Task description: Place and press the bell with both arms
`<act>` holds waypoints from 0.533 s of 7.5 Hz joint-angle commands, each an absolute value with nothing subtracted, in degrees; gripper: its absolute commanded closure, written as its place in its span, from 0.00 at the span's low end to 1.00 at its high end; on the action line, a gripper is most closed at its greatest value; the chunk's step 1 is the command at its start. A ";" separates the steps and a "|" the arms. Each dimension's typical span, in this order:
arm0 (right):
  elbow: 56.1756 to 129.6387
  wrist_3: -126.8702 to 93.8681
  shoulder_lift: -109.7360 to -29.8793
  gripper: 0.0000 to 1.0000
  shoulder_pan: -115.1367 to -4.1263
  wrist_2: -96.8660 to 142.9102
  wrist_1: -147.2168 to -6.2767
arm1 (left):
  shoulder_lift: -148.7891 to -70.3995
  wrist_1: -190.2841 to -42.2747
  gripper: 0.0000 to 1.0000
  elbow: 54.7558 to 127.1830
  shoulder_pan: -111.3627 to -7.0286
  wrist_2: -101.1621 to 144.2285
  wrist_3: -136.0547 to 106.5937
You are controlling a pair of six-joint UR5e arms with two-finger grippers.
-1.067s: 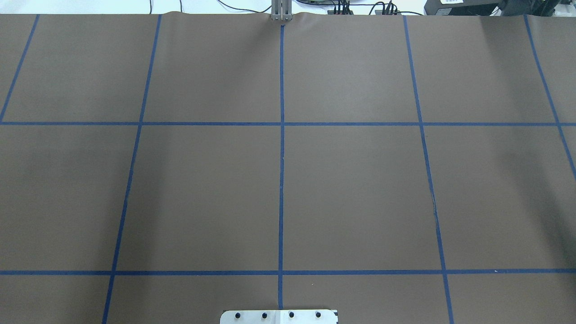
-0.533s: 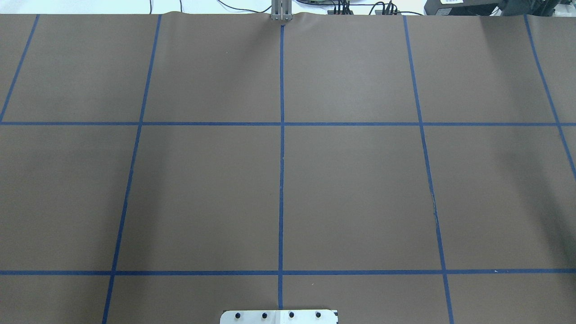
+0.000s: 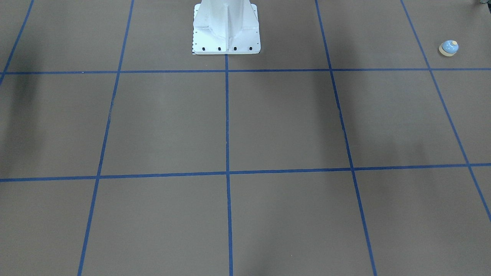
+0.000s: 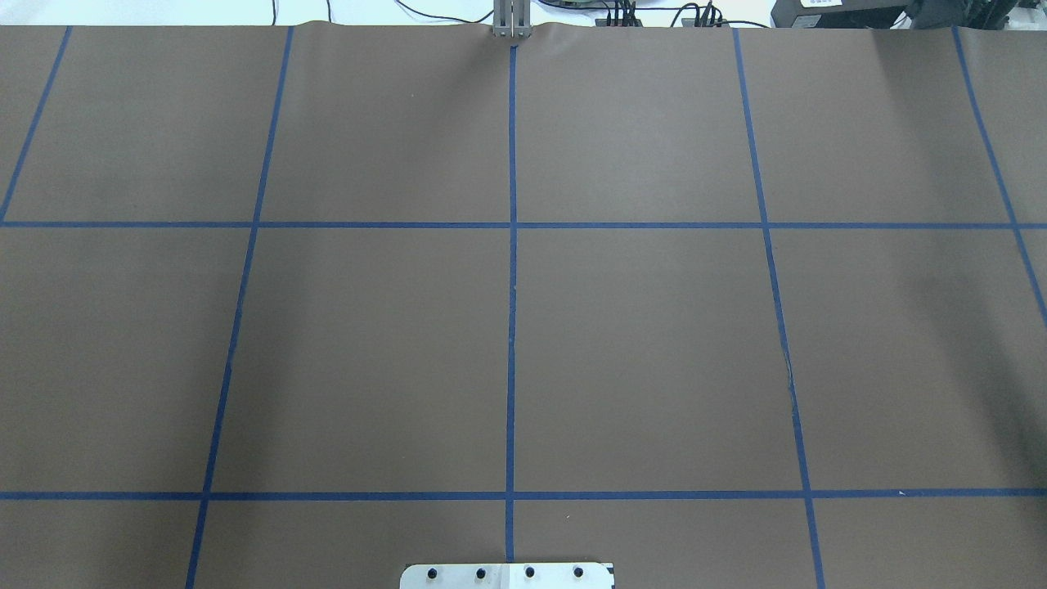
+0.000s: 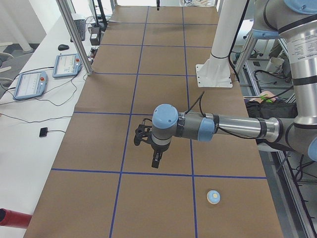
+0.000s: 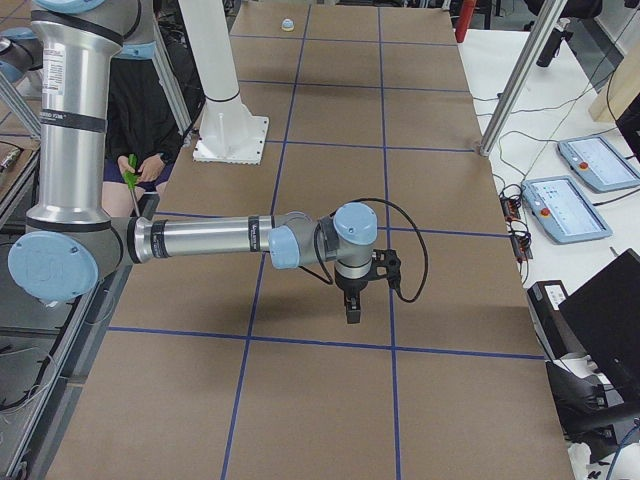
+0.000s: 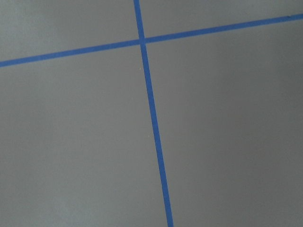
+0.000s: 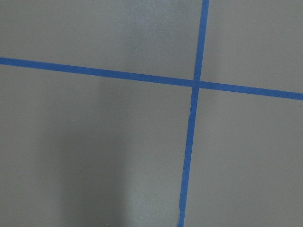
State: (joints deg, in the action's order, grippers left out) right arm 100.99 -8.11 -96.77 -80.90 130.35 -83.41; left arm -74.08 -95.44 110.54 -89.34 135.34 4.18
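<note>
The light-blue bell (image 3: 448,48) with its cream button stands on the brown table cover near the table's left end, on the robot's side. It also shows in the exterior left view (image 5: 214,197) and far off in the exterior right view (image 6: 287,24). My left gripper (image 5: 155,161) hangs pointing down above the table, apart from the bell; I cannot tell whether it is open. My right gripper (image 6: 353,309) hangs above the table's other half, far from the bell; I cannot tell its state. Both wrist views show only the cover and blue tape lines.
The white bolted pedestal (image 3: 226,34) stands at the middle of the robot's side of the table. Teach pendants (image 5: 29,84) lie on a white side table beyond an aluminium post (image 5: 74,34). A seated person (image 6: 140,130) is behind the robot.
</note>
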 commanded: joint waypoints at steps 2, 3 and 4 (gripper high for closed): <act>100.99 -8.26 -96.68 0.00 -80.95 130.34 -83.32 | -74.62 -96.59 0.00 110.30 -83.96 136.66 3.61; 100.90 -8.17 -96.68 0.00 -80.86 130.25 -83.41 | -73.14 -96.42 0.00 110.22 -82.54 136.67 3.95; 100.90 -8.17 -96.68 0.00 -80.86 130.25 -83.32 | -70.69 -96.50 0.00 110.13 -78.35 136.50 3.87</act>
